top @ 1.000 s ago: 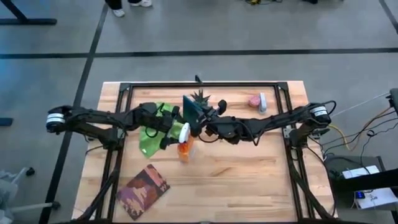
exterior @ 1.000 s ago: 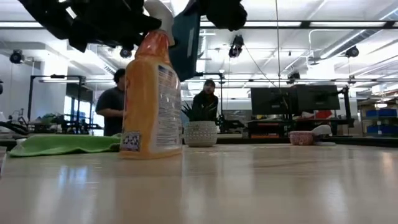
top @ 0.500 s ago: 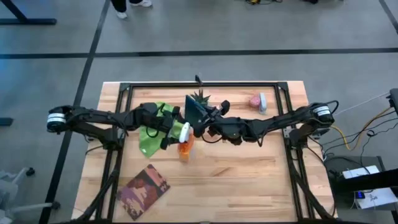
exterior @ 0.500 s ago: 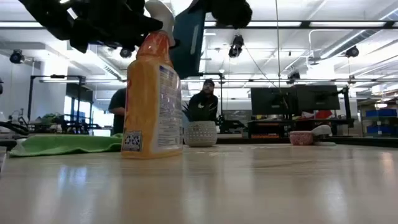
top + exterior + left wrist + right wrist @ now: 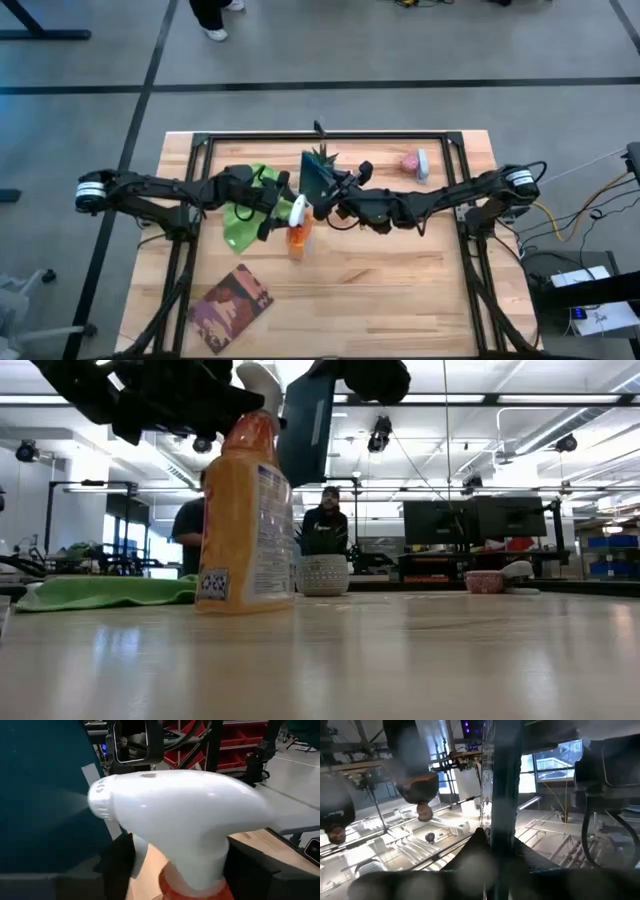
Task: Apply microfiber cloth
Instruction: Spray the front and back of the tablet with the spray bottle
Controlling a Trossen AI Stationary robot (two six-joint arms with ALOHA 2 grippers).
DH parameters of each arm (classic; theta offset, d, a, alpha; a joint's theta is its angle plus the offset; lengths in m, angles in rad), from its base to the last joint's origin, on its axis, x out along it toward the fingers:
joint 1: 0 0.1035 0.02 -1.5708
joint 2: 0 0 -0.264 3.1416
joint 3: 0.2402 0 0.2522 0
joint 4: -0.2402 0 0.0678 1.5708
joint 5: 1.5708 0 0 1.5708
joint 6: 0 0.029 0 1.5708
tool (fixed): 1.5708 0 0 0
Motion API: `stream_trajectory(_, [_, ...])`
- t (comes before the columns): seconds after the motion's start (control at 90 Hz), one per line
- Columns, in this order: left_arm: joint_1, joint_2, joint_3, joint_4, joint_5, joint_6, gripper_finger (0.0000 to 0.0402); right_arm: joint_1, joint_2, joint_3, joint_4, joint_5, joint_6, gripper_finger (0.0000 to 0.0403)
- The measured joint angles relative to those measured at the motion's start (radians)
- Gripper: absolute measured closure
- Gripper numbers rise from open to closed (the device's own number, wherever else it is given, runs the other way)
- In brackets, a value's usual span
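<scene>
Spray bottle (image 5: 296,238) misting a raised tablet (image 5: 317,176).
Left gripper (image 5: 280,213) clamps the bottle; right gripper (image 5: 335,196) clamps the tablet; green cloth (image 5: 243,215) lies on the table (image 5: 400,290).

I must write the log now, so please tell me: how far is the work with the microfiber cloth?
Done: the right tool holds the dark tablet up above the table. In hand: the left tool grips the orange spray bottle, whose white head sends mist at the tablet in the left wrist view. Left: the microfiber cloth lies on the table, ungripped, so wiping has not begun.
</scene>
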Motion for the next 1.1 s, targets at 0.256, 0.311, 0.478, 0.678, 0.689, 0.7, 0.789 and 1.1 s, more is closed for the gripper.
stream_trajectory(0.256, [0.0, -0.008, 0.0, -0.026, 0.004, -0.027, 0.0252, 0.017, -0.022, 0.0, 0.046, 0.0, -0.025, 0.039])
stream_trajectory(0.311, [0.0, -0.008, 0.0, -0.026, 0.012, -0.033, 0.0252, 0.014, -0.028, 0.0, 0.068, 0.001, -0.024, 0.039])
stream_trajectory(0.478, [-0.014, -0.011, 0.0, -0.033, 0.03, -0.054, 0.0226, -0.015, -0.032, 0.0, 0.063, 0.021, -0.022, 0.039])
stream_trajectory(0.678, [-0.026, -0.046, 0.0, -0.096, 0.034, -0.056, 0.0222, -0.044, -0.032, -0.006, 0.064, 0.027, -0.008, 0.039])
stream_trajectory(0.689, [-0.026, -0.049, 0.0, -0.1, 0.034, -0.056, 0.0222, -0.046, -0.032, -0.007, 0.064, 0.027, -0.008, 0.039])
stream_trajectory(0.7, [-0.026, -0.052, 0.0, -0.105, 0.034, -0.057, 0.0222, -0.048, -0.032, -0.008, 0.064, 0.027, -0.008, 0.039])
stream_trajectory(0.789, [-0.026, -0.075, 0.0, -0.14, 0.035, -0.052, 0.0222, -0.061, -0.032, -0.013, 0.066, 0.029, 0.0, 0.039])
stream_trajectory(1.1, [-0.026, -0.106, 0.0, -0.199, 0.035, -0.07, 0.0177, -0.08, -0.032, -0.057, 0.091, 0.034, 0.02, 0.039])
